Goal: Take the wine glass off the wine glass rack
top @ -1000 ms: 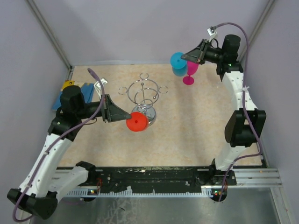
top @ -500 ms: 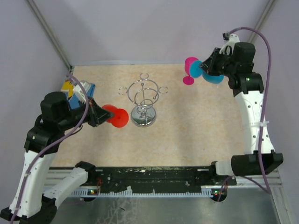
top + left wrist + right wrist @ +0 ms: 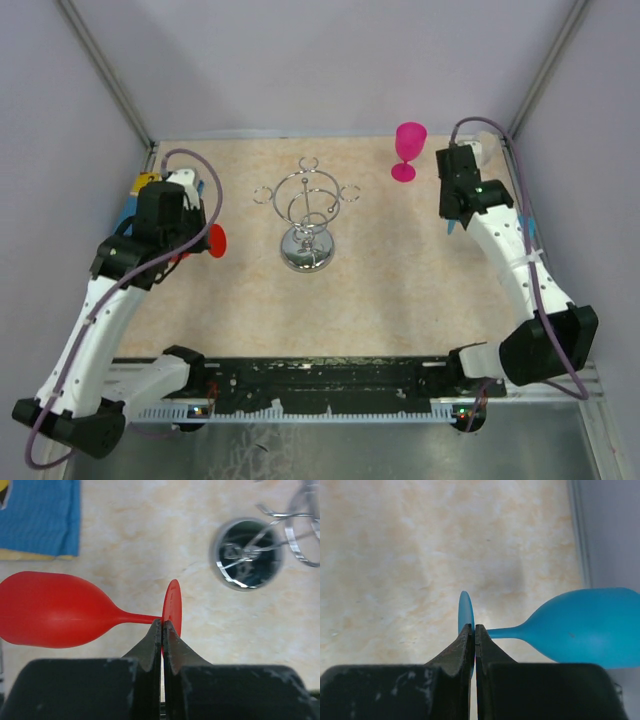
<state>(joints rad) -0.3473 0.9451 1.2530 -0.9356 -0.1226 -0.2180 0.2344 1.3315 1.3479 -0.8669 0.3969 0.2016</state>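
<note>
The chrome wine glass rack [image 3: 308,215] stands mid-table with no glass on it; its round base shows in the left wrist view [image 3: 245,555]. My left gripper [image 3: 162,625] is shut on the foot of a red wine glass [image 3: 50,611], held sideways above the table, left of the rack. Its red foot shows in the top view [image 3: 216,241]. My right gripper [image 3: 474,629] is shut on the foot of a blue wine glass [image 3: 590,627], held sideways near the right wall. A pink wine glass [image 3: 408,150] stands upright at the back right.
A blue flat object [image 3: 40,515] with a yellow edge lies at the table's left side, under the left wrist. Walls close the table on the left, back and right. The right wall's edge [image 3: 580,530] lies just beyond the blue glass.
My left arm has pulled the red glass leftward, away from the rack. My right arm has carried the blue glass away from the pink glass, toward the right and nearer, and turned downward.
</note>
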